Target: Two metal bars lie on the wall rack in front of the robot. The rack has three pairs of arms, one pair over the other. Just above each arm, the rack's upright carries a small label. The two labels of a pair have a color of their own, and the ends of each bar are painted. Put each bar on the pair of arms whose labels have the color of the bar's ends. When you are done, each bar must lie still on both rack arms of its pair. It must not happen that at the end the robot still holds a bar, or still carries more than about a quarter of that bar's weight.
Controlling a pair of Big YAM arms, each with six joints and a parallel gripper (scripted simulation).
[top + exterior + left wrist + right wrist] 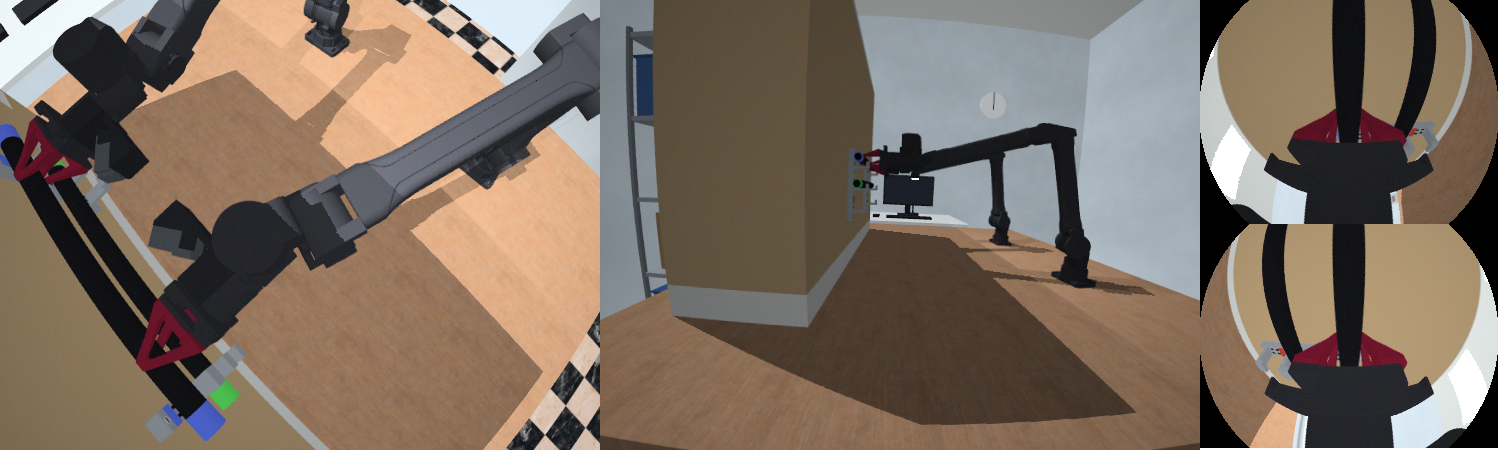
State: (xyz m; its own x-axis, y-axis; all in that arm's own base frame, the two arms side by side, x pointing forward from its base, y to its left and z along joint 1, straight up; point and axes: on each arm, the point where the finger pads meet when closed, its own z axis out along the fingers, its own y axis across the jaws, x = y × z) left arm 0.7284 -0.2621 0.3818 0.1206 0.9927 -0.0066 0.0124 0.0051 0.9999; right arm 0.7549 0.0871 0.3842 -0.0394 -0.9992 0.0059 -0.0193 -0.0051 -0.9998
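Note:
The blue-ended bar (82, 260) (859, 156) (1349, 60) (1349, 284) is held level at the top of the rack (159, 425) (851, 212), seemingly slightly above the top rack arms. A blue label (171, 415) shows beside its near end. My left gripper (150, 352) is shut on the bar near that end. My right gripper (28, 172) is shut on it near the far end. The green-ended bar (107, 240) (857, 183) (1425, 50) (1273, 274) lies lower, on the middle rack arms. A red label (1413, 132) (1281, 352) marks a lower arm. The middle pair's labels are not clear.
The tan wall (60, 350) (835, 125) stands directly behind the rack. The lower rack arms stick out below my grippers, over the wooden table (450, 260) (925, 310). A monitor (908, 191) stands on another table beyond.

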